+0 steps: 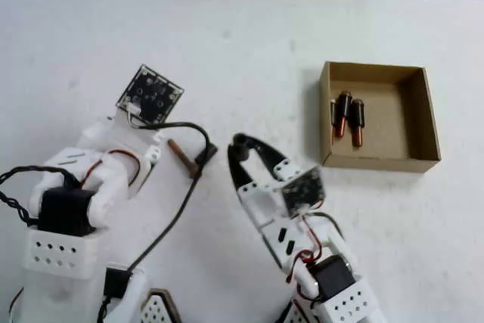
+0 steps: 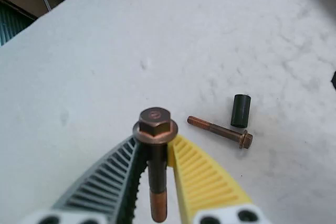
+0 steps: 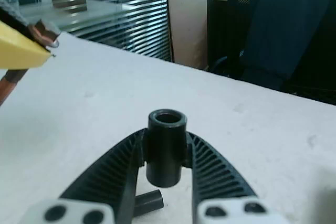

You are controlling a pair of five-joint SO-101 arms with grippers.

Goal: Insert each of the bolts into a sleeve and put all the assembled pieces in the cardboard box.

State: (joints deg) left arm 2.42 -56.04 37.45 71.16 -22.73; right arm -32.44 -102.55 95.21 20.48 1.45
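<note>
Copper bolt (image 2: 155,129) is clamped in the left gripper's (image 2: 155,145) jaws, and the right gripper (image 3: 165,139) is closed on a black sleeve (image 3: 167,153), bore open; the shank should line up square with that bore before pushing. One spare bolt (image 2: 220,131) and one spare sleeve (image 2: 241,110) lie on the table (image 1: 227,35). To the right, the cardboard box (image 1: 431,122) holds two or perhaps three assembled pieces (image 1: 346,117).

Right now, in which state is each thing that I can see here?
left tool: shut on held bolt.
held bolt: clamped, no sleeve on it.
right tool: shut on held sleeve.
held sleeve: clamped, bore empty.
loose bolt: lying on table, bare.
loose sleeve: on table beside loose bolt.
cardboard box: open, assembled pieces inside.
</note>
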